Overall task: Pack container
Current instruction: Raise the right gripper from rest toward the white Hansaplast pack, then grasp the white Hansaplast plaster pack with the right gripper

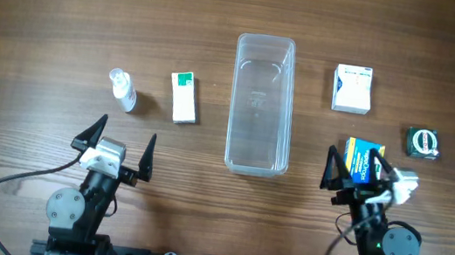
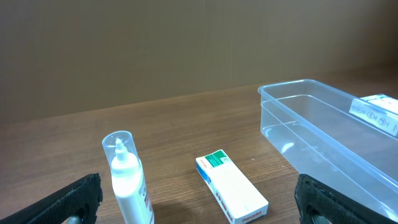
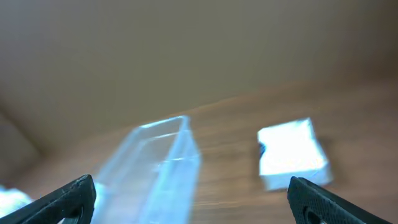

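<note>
Both hands sit at the near edge, fingers spread wide and holding nothing. The left hand (image 1: 128, 129) faces a spray bottle (image 1: 122, 89) and a green-and-white box (image 1: 184, 97). The right hand (image 1: 355, 160) hangs over a blue box (image 1: 364, 149), probably the first pick. The container (image 1: 234, 93) lies empty mid-surface between them, running lengthwise toward the far edge, likely so either arm can reach it.

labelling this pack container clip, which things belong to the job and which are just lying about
Job: long clear plastic tub; probably to pack: white-and-green box, white box, blue-and-yellow box, dark green packet, small white spray bottle.
Lying about: black cable beside left arm's base.
</note>
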You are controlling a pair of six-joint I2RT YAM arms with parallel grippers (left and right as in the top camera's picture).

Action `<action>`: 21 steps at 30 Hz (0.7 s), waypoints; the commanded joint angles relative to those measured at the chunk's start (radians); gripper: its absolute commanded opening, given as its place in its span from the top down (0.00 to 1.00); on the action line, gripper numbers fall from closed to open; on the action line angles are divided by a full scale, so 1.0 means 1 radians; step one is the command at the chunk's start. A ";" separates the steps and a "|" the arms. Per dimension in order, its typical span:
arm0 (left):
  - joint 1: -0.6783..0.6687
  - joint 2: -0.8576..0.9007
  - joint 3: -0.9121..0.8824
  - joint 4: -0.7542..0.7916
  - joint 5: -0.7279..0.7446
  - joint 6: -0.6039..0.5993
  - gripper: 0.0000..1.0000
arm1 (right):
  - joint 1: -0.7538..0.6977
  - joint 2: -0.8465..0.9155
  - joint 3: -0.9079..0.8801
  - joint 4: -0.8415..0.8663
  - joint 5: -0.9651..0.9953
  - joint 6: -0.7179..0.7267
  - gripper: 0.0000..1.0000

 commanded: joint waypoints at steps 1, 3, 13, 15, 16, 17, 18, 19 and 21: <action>0.006 -0.002 -0.006 0.000 0.008 0.001 0.00 | 0.006 0.033 -0.002 0.009 -0.031 0.473 0.00; 0.006 -0.002 -0.006 0.000 0.008 0.002 0.00 | 0.006 0.049 -0.002 0.021 -0.112 0.549 0.00; 0.006 -0.002 -0.006 0.000 0.008 0.001 0.00 | 0.006 0.296 0.322 0.004 -0.177 -0.027 0.00; 0.006 -0.002 -0.006 0.000 0.008 0.002 0.00 | 0.005 0.546 0.536 -0.110 -0.102 -0.117 0.00; 0.006 -0.002 -0.006 0.000 0.008 0.001 0.00 | 0.004 0.689 0.671 -0.197 -0.073 -0.183 0.00; 0.006 -0.002 -0.006 0.000 0.008 0.002 0.00 | 0.003 0.830 0.815 -0.305 -0.066 -0.251 0.00; 0.006 -0.002 -0.006 0.000 0.008 0.002 0.00 | 0.003 0.999 0.998 -0.463 -0.062 -0.313 0.00; 0.006 -0.002 -0.006 0.000 0.008 0.001 0.00 | 0.003 1.115 1.129 -0.579 -0.051 -0.350 0.00; 0.006 -0.002 -0.006 0.000 0.008 0.002 0.00 | 0.003 1.374 1.427 -0.840 0.029 -0.391 0.00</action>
